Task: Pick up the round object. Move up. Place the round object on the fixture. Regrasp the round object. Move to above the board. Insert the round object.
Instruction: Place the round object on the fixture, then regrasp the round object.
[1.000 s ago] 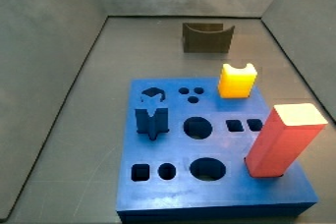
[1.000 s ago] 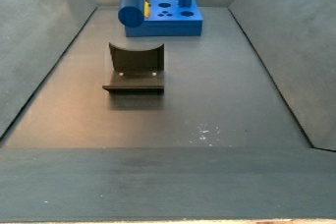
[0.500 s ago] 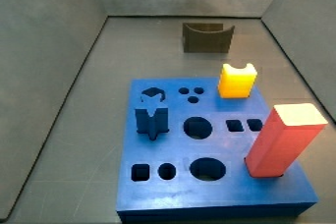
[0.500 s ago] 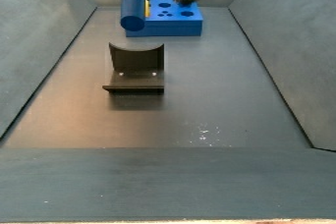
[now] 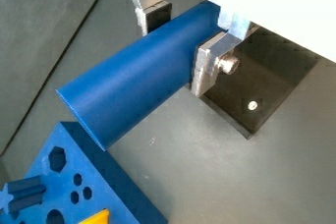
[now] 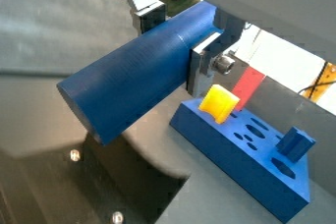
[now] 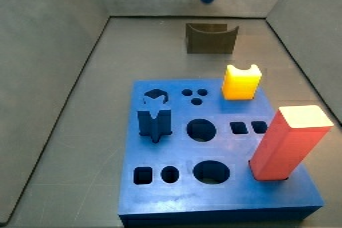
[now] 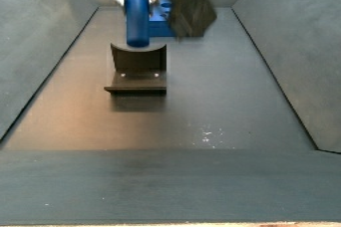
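1. Silver fingers [image 5: 210, 63] of my gripper [image 5: 182, 39] are clamped on the round object [image 5: 138, 76], jaws pressing its sides.
2. My arm hangs over the fixture [image 8: 136, 70], with the rod tilted just above the notch in a side view.
3. Beyond sits the board [image 7: 214, 152], carrying a yellow block [image 7: 241, 81] and a red block [image 7: 286, 143].

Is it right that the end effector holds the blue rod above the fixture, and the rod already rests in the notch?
Not quite. The end effector does hold the blue rod above the fixture, but the rod does not rest in the notch: a side view shows its lower end hanging just over the notch.
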{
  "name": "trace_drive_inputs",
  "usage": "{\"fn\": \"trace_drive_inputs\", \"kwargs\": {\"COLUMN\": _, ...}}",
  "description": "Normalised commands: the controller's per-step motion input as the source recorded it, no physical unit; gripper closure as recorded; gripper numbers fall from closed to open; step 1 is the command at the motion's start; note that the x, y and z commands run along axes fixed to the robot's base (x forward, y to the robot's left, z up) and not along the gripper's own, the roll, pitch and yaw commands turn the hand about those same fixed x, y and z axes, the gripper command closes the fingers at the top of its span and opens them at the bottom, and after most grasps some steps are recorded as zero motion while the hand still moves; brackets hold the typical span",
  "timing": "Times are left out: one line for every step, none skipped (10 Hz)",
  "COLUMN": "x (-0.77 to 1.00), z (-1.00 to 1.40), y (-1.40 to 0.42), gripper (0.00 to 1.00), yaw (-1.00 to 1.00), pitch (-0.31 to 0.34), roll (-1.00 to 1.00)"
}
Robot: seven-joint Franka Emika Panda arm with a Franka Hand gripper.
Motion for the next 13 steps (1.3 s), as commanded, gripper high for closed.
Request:
{"fn": "trace_drive_inputs", "kwargs": {"x": 0.15, "z": -1.0, "y": 0.14, "gripper": 1.0, "yaw": -0.17, "pitch": 0.206, "roll": -0.73}}
{"fn": "trace_drive_inputs", "kwargs": {"x": 0.16, "z": -1.0, "y": 0.14, "gripper": 1.0, "yaw": -0.19, "pitch": 0.176, "roll": -0.61}}
{"fn": "trace_drive_inputs", "kwargs": {"x": 0.17, "z": -1.0, "y": 0.14, "gripper": 1.0, "yaw": -0.22, "pitch": 0.117, "roll": -0.39}}
{"fn": "trace_drive_inputs", "kwargs": {"x": 0.18, "z": -1.0, "y": 0.14, "gripper": 1.0, "yaw": -0.22, "pitch": 0.074, "roll": -0.25}}
{"fn": "trace_drive_inputs", "kwargs": {"x": 0.16, "z": -0.84, "y": 0.12, "gripper": 1.0, "yaw": -0.22, "pitch": 0.031, "roll": -0.18}}
{"fn": "trace_drive_inputs", "kwargs": {"x": 0.11, "z": -0.56, "y": 0.09, "gripper": 1.0, "yaw": -0.2, "pitch": -0.011, "roll": -0.15}}
{"fn": "trace_drive_inputs", "kwargs": {"x": 0.09, "z": -0.35, "y": 0.07, "gripper": 1.0, "yaw": -0.17, "pitch": -0.036, "roll": -0.14}}
{"fn": "trace_drive_inputs", "kwargs": {"x": 0.07, "z": -0.27, "y": 0.1, "gripper": 1.0, "yaw": -0.15, "pitch": -0.07, "roll": -0.1}}
{"fn": "trace_drive_inputs", "kwargs": {"x": 0.06, "z": -0.27, "y": 0.1, "gripper": 1.0, "yaw": -0.12, "pitch": -0.077, "roll": -0.09}}
{"fn": "trace_drive_inputs", "kwargs": {"x": 0.06, "z": -0.27, "y": 0.1, "gripper": 1.0, "yaw": -0.1, "pitch": -0.076, "roll": -0.09}}
{"fn": "trace_drive_inputs", "kwargs": {"x": 0.06, "z": -0.27, "y": 0.1, "gripper": 1.0, "yaw": -0.08, "pitch": -0.076, "roll": -0.09}}
{"fn": "trace_drive_inputs", "kwargs": {"x": 0.0, "z": 0.0, "y": 0.0, "gripper": 0.0, "yaw": 0.0, "pitch": 0.0, "roll": 0.0}}
{"fn": "trace_drive_inputs", "kwargs": {"x": 0.0, "z": 1.0, "y": 0.0, "gripper": 0.0, "yaw": -0.02, "pitch": 0.049, "roll": 0.0}}
